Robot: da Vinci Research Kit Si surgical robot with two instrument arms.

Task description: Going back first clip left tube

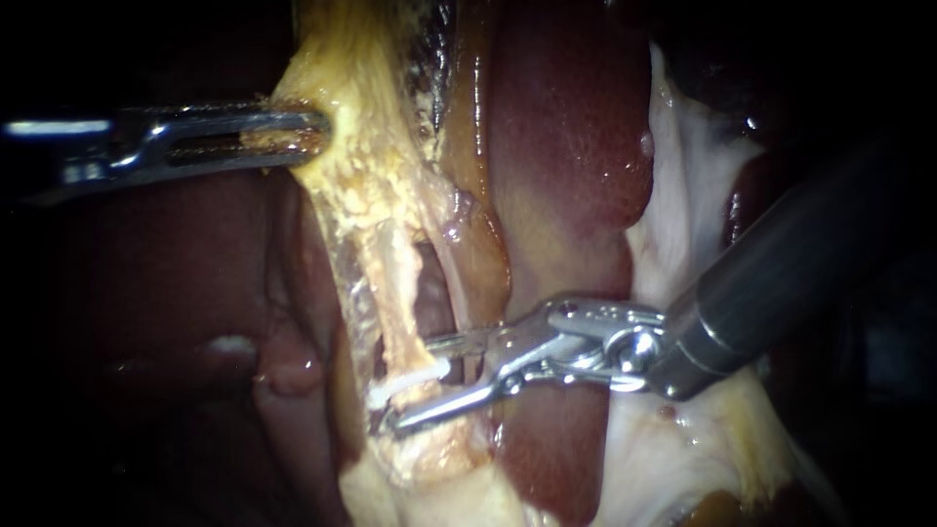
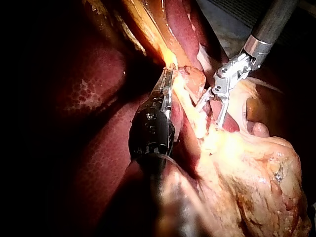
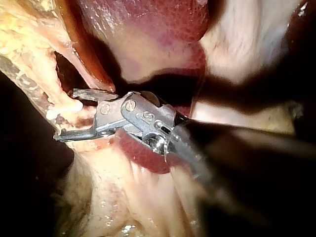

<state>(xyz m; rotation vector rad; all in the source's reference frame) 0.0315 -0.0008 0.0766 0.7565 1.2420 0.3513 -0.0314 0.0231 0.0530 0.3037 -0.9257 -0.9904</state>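
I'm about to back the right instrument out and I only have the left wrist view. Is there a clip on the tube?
Observer: Yes, the endoscope view shows a white clip across the pale tube.
Operator: Where is it relative to the jaws?
Observer: Between the open jaws of the right instrument; whether they touch it, I cannot tell.
Operator: And the left instrument?
Observer: The left instrument has its jaws shut on yellow tissue, higher in the endoscope view, apart from the clip.

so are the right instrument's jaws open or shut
Open: the right instrument shows a clear gap between its jaws, one either side of the white clip on the tube.
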